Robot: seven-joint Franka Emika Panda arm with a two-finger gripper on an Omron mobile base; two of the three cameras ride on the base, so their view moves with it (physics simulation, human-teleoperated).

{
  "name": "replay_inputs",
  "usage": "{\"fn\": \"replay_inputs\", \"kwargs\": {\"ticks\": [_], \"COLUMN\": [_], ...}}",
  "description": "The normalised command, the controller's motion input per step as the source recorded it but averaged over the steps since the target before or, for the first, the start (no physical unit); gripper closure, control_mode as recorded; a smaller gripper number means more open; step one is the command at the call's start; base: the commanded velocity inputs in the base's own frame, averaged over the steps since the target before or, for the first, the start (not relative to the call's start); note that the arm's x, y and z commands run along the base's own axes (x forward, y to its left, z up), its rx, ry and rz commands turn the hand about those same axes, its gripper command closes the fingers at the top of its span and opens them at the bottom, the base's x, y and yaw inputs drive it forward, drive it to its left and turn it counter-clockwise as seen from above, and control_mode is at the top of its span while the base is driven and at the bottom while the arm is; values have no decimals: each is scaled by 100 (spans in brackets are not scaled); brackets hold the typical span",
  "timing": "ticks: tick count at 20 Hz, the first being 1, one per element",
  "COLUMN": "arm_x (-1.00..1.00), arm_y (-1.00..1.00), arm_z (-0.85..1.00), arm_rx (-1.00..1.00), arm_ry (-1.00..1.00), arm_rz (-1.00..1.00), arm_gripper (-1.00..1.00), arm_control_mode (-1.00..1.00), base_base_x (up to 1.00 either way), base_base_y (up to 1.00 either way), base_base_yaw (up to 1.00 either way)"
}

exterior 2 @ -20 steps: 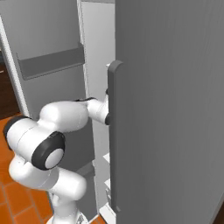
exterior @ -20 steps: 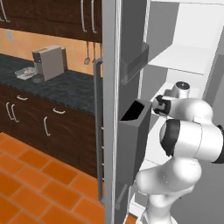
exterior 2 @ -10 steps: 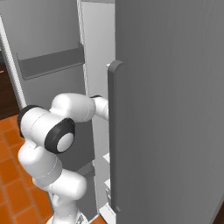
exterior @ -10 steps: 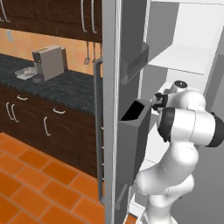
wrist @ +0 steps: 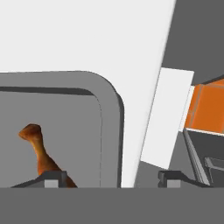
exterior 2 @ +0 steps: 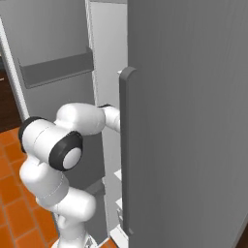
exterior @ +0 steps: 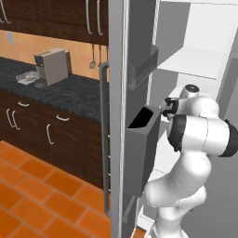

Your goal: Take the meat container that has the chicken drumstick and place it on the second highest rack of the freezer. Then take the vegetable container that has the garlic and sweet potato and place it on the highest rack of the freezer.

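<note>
Fingertips (wrist: 54,178) spread apart at the bottom of the hand view, gripper (wrist: 111,178) holding nothing. Between the tips, lower left of frame, sits a grey tray (wrist: 109,100) with rounded corner on a white shelf (wrist: 87,35). Chicken drumstick (wrist: 39,151) lies inside the tray at lower left, just behind the left tip. At right of the frame, grey door bins (wrist: 201,153) and orange floor (wrist: 205,109) show.

Left base view: white arm (exterior: 200,135) at right centre reaches into the freezer (exterior: 195,60), whose open door (exterior: 135,111) stands mid-frame. Coffee machine (exterior: 52,66) on the dark counter (exterior: 69,90), upper left.
</note>
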Motion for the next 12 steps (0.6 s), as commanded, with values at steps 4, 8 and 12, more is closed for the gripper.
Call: {"fn": "replay_inputs", "kwargs": {"ticks": [4, 8, 12], "arm_x": [-23, -46, -52], "arm_y": [27, 22, 22], "arm_z": [21, 23, 39], "arm_rx": [-6, -2, 0], "arm_ry": [-1, -2, 0], "arm_rz": [0, 2, 7], "arm_gripper": [-100, -100, -100], "arm_control_mode": [-100, -100, -100], "base_base_x": [0, 0, 0], "base_base_y": [0, 0, 0], "base_base_yaw": [0, 0, 0]}}
